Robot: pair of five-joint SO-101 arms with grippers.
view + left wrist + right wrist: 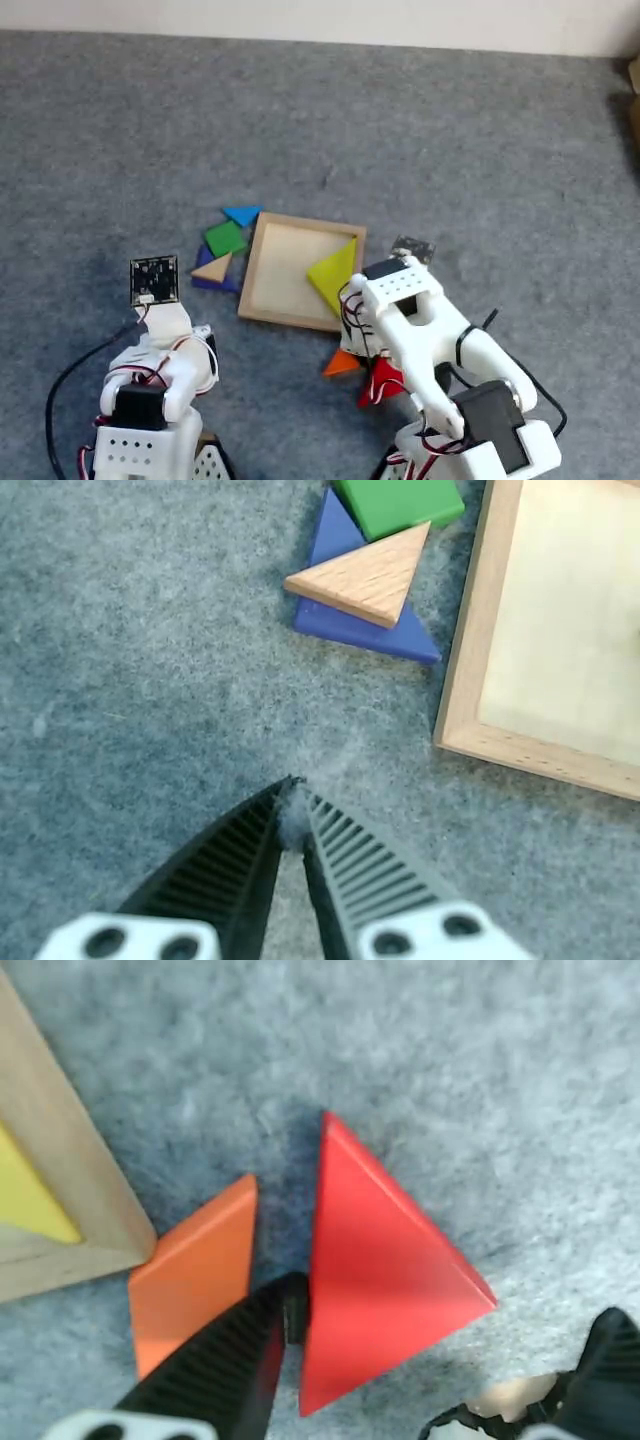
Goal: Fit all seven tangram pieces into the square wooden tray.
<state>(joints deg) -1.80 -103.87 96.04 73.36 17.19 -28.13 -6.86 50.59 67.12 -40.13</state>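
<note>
1. We are seeing the right gripper (450, 1312) gaping wide astride the red triangle (385, 1260), which is lying by the near-right corner of the tray (248, 270).
2. The left gripper (297, 805) is sitting closed and empty, left of the tray.

We count seven wooden tangram pieces: five triangles, namely the large yellow triangle (335, 272), the large red triangle (375, 1260), the dark blue triangle (350, 625), the small light-blue triangle (241, 214) and the small unpainted wooden triangle (213, 267), plus one green square (225, 238) and one orange parallelogram (340, 364). There is one square wooden tray (248, 265), with one piece inside it and six outside on the grey table (450, 150). We also count two white robot arms, the left arm (150, 390) and the right arm (430, 350).
</note>
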